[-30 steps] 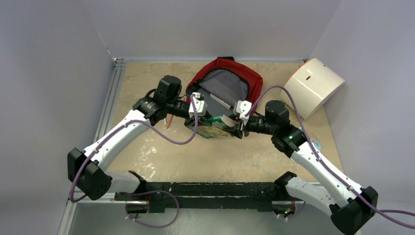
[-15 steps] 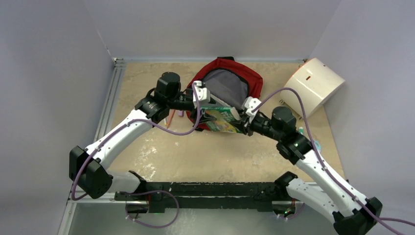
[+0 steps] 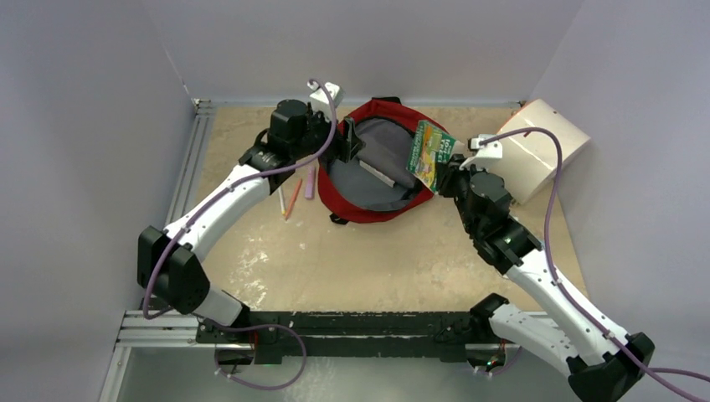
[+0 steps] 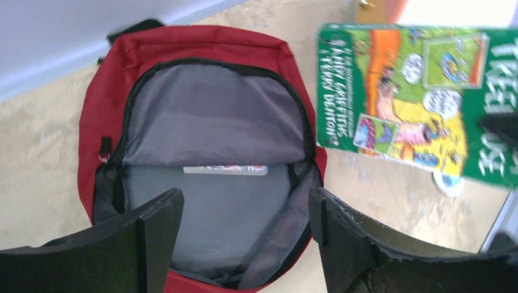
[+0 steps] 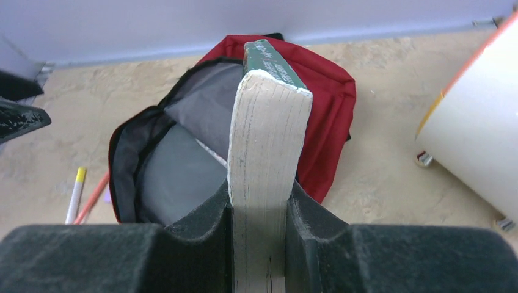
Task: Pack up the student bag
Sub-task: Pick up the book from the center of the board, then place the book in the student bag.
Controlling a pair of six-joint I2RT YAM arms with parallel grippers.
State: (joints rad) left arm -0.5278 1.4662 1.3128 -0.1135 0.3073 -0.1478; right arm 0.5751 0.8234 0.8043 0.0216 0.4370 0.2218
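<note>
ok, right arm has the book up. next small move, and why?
Probably swing the book, clamped upright in the right gripper, left and lower it into the student bag: the bag's mouth gapes open, and the book sits over its right rim.

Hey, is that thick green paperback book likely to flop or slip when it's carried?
The green paperback book looks thick, so probably fairly stiff. Pinched near one edge by the right gripper, it might pivot or slip.

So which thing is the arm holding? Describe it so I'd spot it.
Find the big dark-red student bag lying open at the back of the table. Just over its right edge, the right claw holds up a book; it's the only bright green, cartoon-covered thing there.
</note>
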